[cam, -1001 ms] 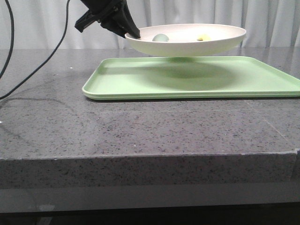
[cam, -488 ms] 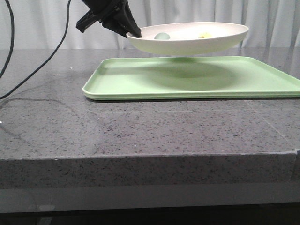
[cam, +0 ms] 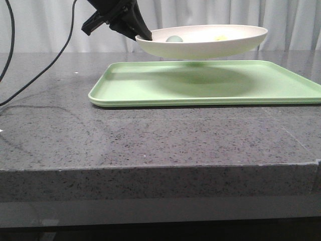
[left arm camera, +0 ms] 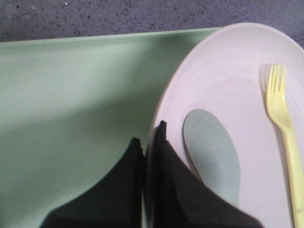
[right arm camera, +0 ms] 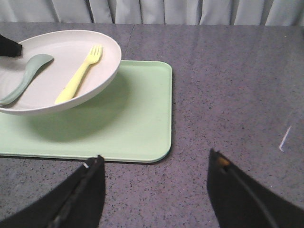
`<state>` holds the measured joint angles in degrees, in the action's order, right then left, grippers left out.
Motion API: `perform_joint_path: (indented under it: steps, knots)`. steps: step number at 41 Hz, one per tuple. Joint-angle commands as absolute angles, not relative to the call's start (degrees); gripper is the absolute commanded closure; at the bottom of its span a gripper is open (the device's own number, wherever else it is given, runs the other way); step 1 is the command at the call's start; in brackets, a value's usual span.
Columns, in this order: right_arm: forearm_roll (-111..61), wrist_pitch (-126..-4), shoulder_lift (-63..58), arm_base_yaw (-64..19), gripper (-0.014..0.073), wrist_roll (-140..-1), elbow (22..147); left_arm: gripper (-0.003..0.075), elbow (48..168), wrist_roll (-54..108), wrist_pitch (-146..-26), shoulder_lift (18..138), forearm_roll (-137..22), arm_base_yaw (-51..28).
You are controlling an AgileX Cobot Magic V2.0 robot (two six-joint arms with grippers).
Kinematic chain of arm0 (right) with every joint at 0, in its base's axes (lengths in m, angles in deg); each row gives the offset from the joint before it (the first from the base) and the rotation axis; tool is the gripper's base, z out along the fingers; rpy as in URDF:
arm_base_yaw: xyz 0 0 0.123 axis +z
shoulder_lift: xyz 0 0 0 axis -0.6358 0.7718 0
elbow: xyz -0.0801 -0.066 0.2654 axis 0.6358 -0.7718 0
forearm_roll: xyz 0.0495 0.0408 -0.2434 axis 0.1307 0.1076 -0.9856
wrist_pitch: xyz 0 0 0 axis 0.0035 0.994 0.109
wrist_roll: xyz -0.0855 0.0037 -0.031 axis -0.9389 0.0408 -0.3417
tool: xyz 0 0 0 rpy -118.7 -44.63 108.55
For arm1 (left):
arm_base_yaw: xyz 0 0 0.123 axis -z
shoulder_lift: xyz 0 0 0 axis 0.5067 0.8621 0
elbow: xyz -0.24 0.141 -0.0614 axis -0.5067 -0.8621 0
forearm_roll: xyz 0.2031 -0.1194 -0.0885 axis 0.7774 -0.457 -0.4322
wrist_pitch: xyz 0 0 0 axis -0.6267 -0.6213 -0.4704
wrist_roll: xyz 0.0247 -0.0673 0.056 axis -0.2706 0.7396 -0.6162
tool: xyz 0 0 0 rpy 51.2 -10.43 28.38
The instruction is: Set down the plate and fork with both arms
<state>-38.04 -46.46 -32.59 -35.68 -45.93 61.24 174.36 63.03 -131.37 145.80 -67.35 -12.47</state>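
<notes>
1. A grey speckled stone surface (cam: 150,135) carries the light-green tray (cam: 210,85); pale curtains (cam: 45,25) fill the upper frame.
2. The left gripper (cam: 143,34) jaws are clamped on the plate (cam: 200,42) rim at upper centre, above the tray. The plate has edged slightly right.
3. The fork (left arm camera: 285,128) and grey-green spoon (left arm camera: 213,152) lie in the plate.
4. The right gripper (right arm camera: 154,183) jaws are spread wide, empty, and cut off at the lower frame edge.

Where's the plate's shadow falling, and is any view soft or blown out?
Front view: the plate, pinched at its rim by the left gripper, casts a dark patch on the green tray right beneath it; curtains are bright but not clipped. Left wrist view: fingers are soft, fork fairly sharp. Right wrist view: shadow under the plate's edge, mild sheen on the countertop.
</notes>
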Motion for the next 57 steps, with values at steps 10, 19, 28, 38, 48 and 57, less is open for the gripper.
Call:
perform_joint_path:
  steps: [10, 19, 28, 38, 48, 57]
  knots:
    - [-38.38, -50.76, -31.93, -35.96, 0.0102, -46.23, 63.24, 0.0739, 178.08, 64.00, -129.77, 141.97, -71.51, -12.07]
    - [-38.38, -50.76, -31.93, -35.96, 0.0102, -46.23, 63.24, 0.0739, 183.54, 64.00, -132.07, 141.97, -71.51, -12.20]
    - [-38.38, -50.76, -31.93, -35.96, 0.0102, -46.23, 63.24, 0.0739, 184.55, 65.54, -133.42, 142.12, -68.60, -12.20]
    - [-38.38, -50.76, -31.93, -35.96, 0.0102, -46.23, 63.24, 0.0739, 184.55, 65.54, -133.67, 142.17, -68.60, -12.20]
    - [-38.38, -50.76, -31.93, -35.96, 0.0102, -46.23, 63.24, 0.0739, 184.00, 65.54, -132.82, 142.17, -68.60, -12.10]
    - [-38.38, -50.76, -31.93, -35.96, 0.0102, -46.23, 63.24, 0.0739, 179.76, 65.54, -130.78, 142.40, -68.60, -12.03]
